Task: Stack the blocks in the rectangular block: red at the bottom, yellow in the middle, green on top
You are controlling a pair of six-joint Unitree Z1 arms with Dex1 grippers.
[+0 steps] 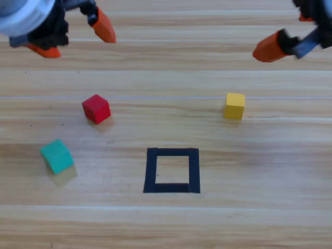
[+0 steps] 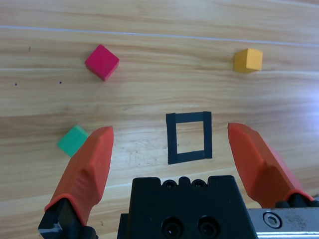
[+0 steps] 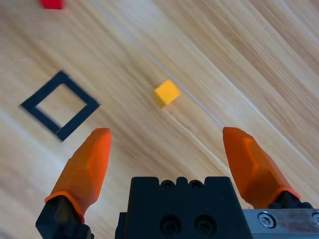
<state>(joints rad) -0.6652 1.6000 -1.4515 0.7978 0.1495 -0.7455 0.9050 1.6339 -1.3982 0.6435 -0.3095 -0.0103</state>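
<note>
The left tool [image 1: 75,37] hangs at the top left corner of the high view, above the desk [image 1: 270,155], with its two orange pointed jaws spread wide apart and nothing between them. Its own wrist view looks down past those jaws [image 2: 169,144] at the tape outline and all three cubes. The right tool [image 1: 288,33] sits at the top right edge, only partly in frame; its wrist view shows the jaws [image 3: 167,154] wide apart as well, empty, aimed at the desk near the yellow cube.

The desk is pale wood with long grain lines and faint plank seams. The rectangular block [image 1: 171,170] is a nearly square frame of flat black tape, lying low and centre, with bare wood inside. The red cube [image 1: 96,108] rests up and to the left of it, turned corner-on. The yellow cube [image 1: 234,106] sits up and to the right, well apart from the frame. The green cube [image 1: 57,156], teal and matte, lies far left of the frame, also turned askew. All three are plain, sharp-edged and apart from each other
</note>
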